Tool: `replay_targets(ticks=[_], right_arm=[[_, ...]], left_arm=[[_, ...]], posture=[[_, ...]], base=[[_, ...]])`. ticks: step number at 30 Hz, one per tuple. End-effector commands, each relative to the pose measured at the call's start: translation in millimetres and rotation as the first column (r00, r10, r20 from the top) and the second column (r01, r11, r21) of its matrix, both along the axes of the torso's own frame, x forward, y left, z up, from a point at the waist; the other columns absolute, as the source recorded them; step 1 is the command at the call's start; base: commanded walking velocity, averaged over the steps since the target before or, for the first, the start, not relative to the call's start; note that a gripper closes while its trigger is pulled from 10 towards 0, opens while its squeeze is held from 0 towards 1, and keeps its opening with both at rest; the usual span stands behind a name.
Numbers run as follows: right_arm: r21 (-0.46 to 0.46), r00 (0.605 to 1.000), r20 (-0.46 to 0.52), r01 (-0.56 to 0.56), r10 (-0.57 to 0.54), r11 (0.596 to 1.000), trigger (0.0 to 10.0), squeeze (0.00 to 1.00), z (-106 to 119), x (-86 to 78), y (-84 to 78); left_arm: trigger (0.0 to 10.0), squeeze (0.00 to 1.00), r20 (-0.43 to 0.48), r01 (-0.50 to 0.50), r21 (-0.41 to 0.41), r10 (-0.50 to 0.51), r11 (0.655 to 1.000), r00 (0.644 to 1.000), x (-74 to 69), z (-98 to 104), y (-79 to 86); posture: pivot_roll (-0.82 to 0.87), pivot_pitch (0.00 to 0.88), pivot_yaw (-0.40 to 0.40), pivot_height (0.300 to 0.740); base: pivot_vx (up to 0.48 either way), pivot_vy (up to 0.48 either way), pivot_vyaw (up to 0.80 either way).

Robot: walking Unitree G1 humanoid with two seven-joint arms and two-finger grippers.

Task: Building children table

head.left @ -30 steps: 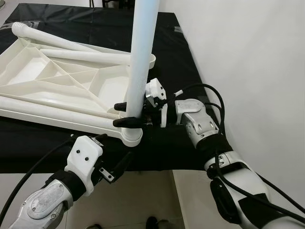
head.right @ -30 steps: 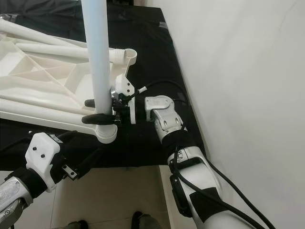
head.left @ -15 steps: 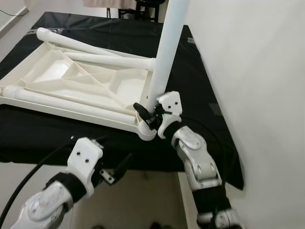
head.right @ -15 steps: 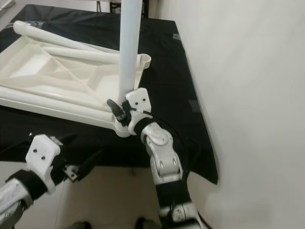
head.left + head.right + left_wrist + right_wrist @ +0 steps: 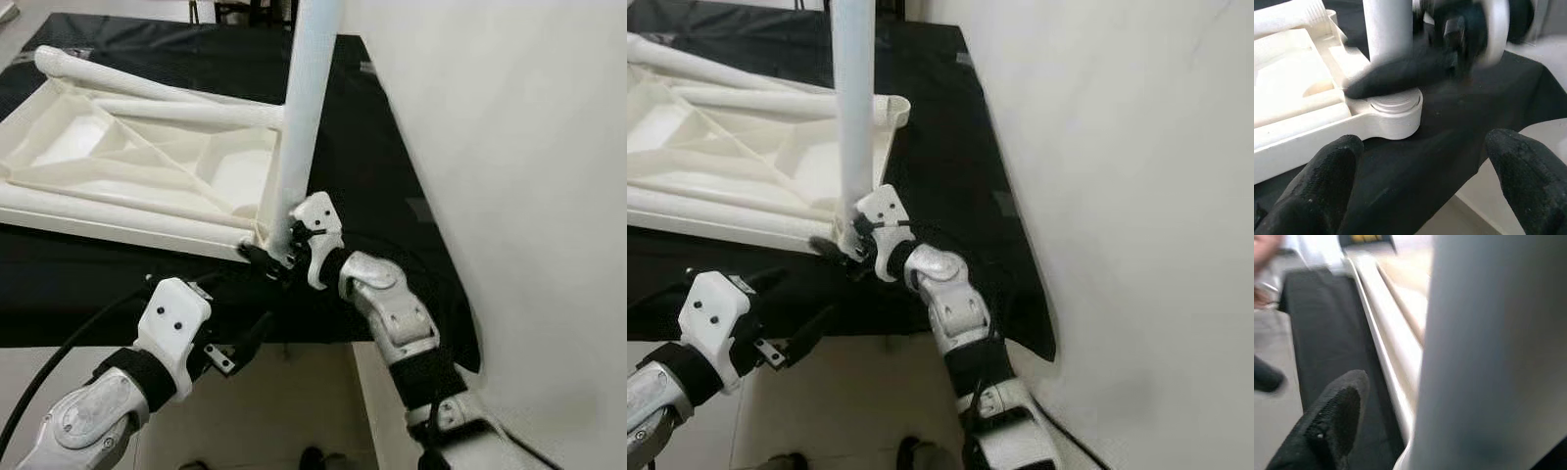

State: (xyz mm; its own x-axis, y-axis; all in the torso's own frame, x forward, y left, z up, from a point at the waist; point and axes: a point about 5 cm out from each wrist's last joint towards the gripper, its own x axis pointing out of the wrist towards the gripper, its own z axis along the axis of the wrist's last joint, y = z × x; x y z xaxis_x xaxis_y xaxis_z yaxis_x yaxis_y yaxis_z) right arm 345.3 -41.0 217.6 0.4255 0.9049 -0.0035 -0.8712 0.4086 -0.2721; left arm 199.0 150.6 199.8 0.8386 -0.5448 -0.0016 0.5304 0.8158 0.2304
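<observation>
Upturned white tabletop (image 5: 118, 166) lies on a black cloth (image 5: 362, 147), ribs up. One white leg (image 5: 306, 108) stands upright in the near corner socket (image 5: 1393, 115), its threaded end showing just above the socket rim, so by my read not fully screwed home yet. Three more legs (image 5: 167, 111) lie loose inside the tabletop tray, beside the standing one.

Right gripper (image 5: 277, 257) is at the base of the standing leg, jaws open around the leg low down, one black finger on each side of it, right above the socket. Right wrist view is blurred; the leg sits right beside one finger (image 5: 1327, 426). Blur suggests motion, likely a turning stroke.

Left gripper (image 5: 240, 345) hangs at the near table edge, level with the table top, jaws spread wide and holding nothing; the socket and the other gripper sit ahead of its open jaws. Its fingertips (image 5: 1327, 171) frame the corner without touching it.

Step in hand, as I judge it: screwing the leg into the corner socket. To do it well:
- keep the leg plumb to the socket so the thread doesn't cross
- grip low, near the thread, short twists, then regrip
- don't shove sideways; the tabletop can slide on the cloth and sits near the edge
- the free left gripper could brace the corner from below or beside
- stop when the thread is hidden in the socket

Risk: the tall leg levers the corner up if tilted.
</observation>
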Motion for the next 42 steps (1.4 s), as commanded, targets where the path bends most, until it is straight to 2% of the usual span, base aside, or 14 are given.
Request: replay_targets(ticks=[1,5,12,13,26,29,30,31,33,34,36,37,38,42], right_arm=[[-0.021,0.994,-0.010,-0.108,0.108,0.994,10.0,0.00,-3,-1.6,4.7],[-0.081,0.976,-0.010,-0.216,0.216,0.973,10.0,0.00,0,3.0,1.4],[-0.082,0.971,-0.037,-0.239,0.237,0.967,10.0,0.00,7,12.0,-1.1],[-0.083,0.971,-0.043,-0.236,0.233,0.968,0.0,0.00,8,16.0,-2.5],[-0.101,0.982,-0.086,-0.179,0.171,0.979,0.0,0.00,-6,24.7,-28.0],[-0.086,0.994,-0.110,0.014,-0.023,0.996,0.0,0.00,-17,28.1,-47.8],[-0.062,0.977,-0.126,0.167,-0.174,0.984,0.0,0.00,-29,27.6,-50.9],[-0.062,0.977,-0.126,0.167,-0.174,0.984,0.0,0.00,-29,27.6,-50.9],[-0.048,0.952,-0.137,0.269,-0.273,0.962,0.0,0.00,-36,26.4,-52.8],[-0.132,0.845,-0.165,0.492,-0.508,0.861,0.0,0.00,-75,-15.2,-44.6],[-0.132,0.845,-0.165,0.492,-0.508,0.861,0.0,0.00,-75,-15.2,-44.6],[-0.147,0.827,-0.139,0.527,-0.545,0.837,0.0,0.00,-79,-30.8,-41.7],[-0.138,0.812,-0.126,0.554,-0.569,0.821,0.0,0.00,-76,-33.4,-40.5],[-0.124,0.828,-0.152,0.526,-0.539,0.842,0.0,0.00,-73,-25.4,-34.3]], left_arm=[[10.0,0.00,-0.019,-0.003,0.013,0.003,1.000,1.000,-0.8,-4,2.0],[10.0,0.00,-0.019,-0.010,0.013,0.010,1.000,1.000,-2.3,-4,3.1],[10.0,0.00,-0.022,-0.013,0.015,0.013,1.000,1.000,-3.4,-5,3.2],[10.0,0.00,-0.022,-0.015,0.015,0.015,1.000,1.000,-3.7,-5,3.1],[10.0,0.00,-0.030,-0.019,0.008,0.020,1.000,0.999,-6.1,-6,1.7],[10.0,0.00,-0.034,-0.015,0.004,0.015,1.000,0.999,-6.7,-6,1.2],[10.0,0.00,-0.039,-0.014,0.006,0.014,1.000,0.999,-7.1,-7,1.7],[10.0,0.00,-0.039,-0.014,0.006,0.014,1.000,0.999,-7.1,-7,1.7],[10.0,0.00,-0.043,-0.013,0.008,0.013,1.000,0.999,-7.4,-8,2.2],[10.0,0.00,-0.043,-0.003,0.003,0.003,1.000,0.999,-6.9,-6,2.5],[10.0,0.00,-0.043,-0.003,0.003,0.003,1.000,0.999,-6.9,-6,2.5],[10.0,0.00,-0.043,0.001,0.004,-0.001,1.000,0.999,-6.8,-5,2.6],[10.0,0.00,-0.045,0.003,0.006,-0.002,1.000,0.999,-6.8,-6,3.0],[10.0,0.00,-0.044,0.006,0.011,-0.005,1.000,0.999,-5.4,-6,3.8]], posture=[[0.19,0.225,-0.156,0.740],[0.19,0.224,-0.158,0.740],[0.20,0.225,-0.160,0.740],[0.20,0.227,-0.164,0.740],[0.18,0.245,-0.163,0.740],[0.15,0.254,-0.170,0.740],[0.15,0.257,-0.164,0.740],[0.15,0.257,-0.164,0.740],[0.14,0.257,-0.164,0.740],[0.14,0.267,-0.157,0.740],[0.14,0.267,-0.157,0.740],[0.14,0.267,-0.157,0.740],[0.13,0.257,-0.142,0.740],[0.14,0.253,-0.142,0.740]], base=[[0.000,0.000,0.00],[0.000,0.000,0.00],[0.000,0.000,0.00],[0.000,0.000,0.00],[0.000,0.000,0.00],[0.000,0.000,0.00],[0.000,0.000,0.00],[0.000,0.000,0.00],[0.000,0.000,0.00],[0.000,0.000,0.00],[0.000,0.000,0.00],[0.000,0.000,0.00],[0.000,0.000,0.00],[0.000,0.000,0.00]])
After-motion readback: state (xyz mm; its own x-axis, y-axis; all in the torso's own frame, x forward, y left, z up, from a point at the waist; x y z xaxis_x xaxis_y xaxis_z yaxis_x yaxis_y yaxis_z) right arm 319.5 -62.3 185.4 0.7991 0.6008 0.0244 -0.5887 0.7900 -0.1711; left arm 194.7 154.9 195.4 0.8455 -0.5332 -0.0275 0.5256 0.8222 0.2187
